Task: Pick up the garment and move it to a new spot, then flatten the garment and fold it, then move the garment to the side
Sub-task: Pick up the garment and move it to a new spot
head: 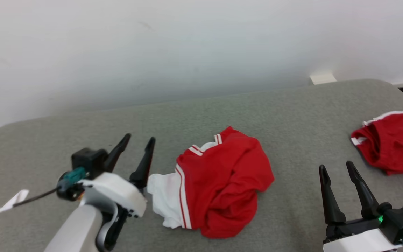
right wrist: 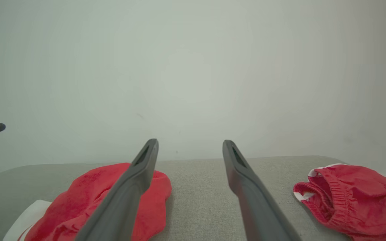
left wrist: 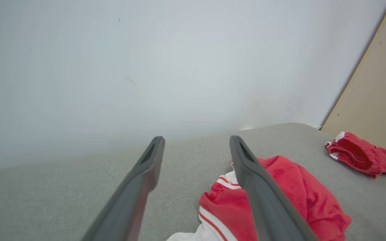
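Note:
The garment [head: 215, 185] is a crumpled red and white piece with striped trim, lying in a heap at the middle of the grey padded surface [head: 173, 119]. My left gripper [head: 140, 140] hovers just left of it, open and holding nothing. The left wrist view has the garment [left wrist: 290, 197] behind the right finger [left wrist: 260, 197]. My right gripper [head: 334, 167] stands open at the lower right, apart from the heap. In the right wrist view the garment [right wrist: 85, 201] lies at the lower left.
A second red garment [head: 394, 143] with white trim lies at the right edge of the surface, also seen as a bunched red piece [left wrist: 360, 157] [right wrist: 354, 197]. A pale wall [head: 187, 45] rises behind. A cable with a white tag [head: 12, 201] trails off left.

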`<state>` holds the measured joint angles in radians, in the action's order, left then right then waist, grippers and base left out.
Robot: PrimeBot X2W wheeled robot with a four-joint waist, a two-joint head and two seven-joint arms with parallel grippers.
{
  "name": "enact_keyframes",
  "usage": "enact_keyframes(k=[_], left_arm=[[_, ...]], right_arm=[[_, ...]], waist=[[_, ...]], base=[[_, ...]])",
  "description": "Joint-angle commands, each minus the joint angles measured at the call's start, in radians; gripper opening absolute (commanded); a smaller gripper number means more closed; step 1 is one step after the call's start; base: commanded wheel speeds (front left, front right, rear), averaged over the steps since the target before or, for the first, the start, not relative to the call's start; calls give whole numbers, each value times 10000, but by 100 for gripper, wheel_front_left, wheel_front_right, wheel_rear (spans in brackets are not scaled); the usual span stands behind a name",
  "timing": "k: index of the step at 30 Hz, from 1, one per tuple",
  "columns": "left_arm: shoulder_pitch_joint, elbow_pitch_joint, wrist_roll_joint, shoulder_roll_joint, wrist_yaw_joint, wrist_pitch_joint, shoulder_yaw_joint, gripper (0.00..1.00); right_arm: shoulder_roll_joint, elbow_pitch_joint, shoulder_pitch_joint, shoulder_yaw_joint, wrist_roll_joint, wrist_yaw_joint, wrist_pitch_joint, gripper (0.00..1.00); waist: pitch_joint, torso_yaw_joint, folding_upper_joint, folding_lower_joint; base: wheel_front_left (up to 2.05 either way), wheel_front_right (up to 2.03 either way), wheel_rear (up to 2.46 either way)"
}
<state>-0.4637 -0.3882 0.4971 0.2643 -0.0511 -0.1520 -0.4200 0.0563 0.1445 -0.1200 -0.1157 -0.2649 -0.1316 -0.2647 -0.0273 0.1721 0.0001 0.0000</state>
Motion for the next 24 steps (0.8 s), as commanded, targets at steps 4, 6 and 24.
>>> enact_keyframes(k=[4, 6, 24], left_arm=[[816, 533, 104, 325, 427, -430, 406, 100], [1255, 796, 48, 490, 725, -662, 656, 100], [4488, 2090, -910, -574, 1369, -1124, 2918, 100]], right_arm=[[90, -7, 265, 111, 88, 23, 13, 100], [86, -29, 324, 127, 109, 21, 13, 100], [251, 28, 832, 281, 30, 21, 14, 100]], waist=[[326, -684, -1, 0], [353, -851, -1, 0], [368, -1283, -1, 0]], base=[[0, 0, 0], [0, 0, 0], [0, 0, 0]])
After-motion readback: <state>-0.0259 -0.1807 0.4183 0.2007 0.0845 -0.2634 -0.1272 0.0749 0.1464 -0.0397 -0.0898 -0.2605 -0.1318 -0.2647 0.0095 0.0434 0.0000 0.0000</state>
